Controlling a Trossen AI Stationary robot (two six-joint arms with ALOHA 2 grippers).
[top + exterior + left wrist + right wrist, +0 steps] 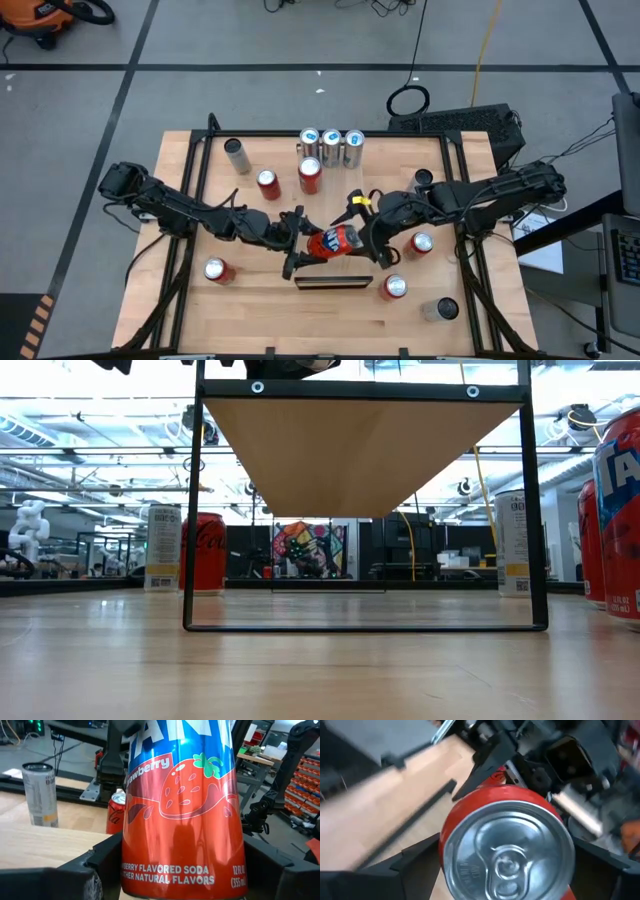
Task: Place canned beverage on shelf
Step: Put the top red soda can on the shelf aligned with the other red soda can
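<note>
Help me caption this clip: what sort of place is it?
Probably a robotics lab or workshop: two arms share a wooden table of soda cans, a grey floor marked with tape lines carries loose cables, and parts bins on racks show in the left wrist view.

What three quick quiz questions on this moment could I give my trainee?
1. Multiple choice: where is the strawberry soda can?
A. standing alone on the tabletop
B. between the left gripper and the right gripper
C. in the far row of cans
2. True or false: three silver-topped cans stand side by side at the table's far edge.
3. Fill in: in the left wrist view, the can's label reads "____ flavored soda".

Key: 1 B; 2 true; 3 strawberry (only "berry" shows on that line, the full word higher up).
</note>
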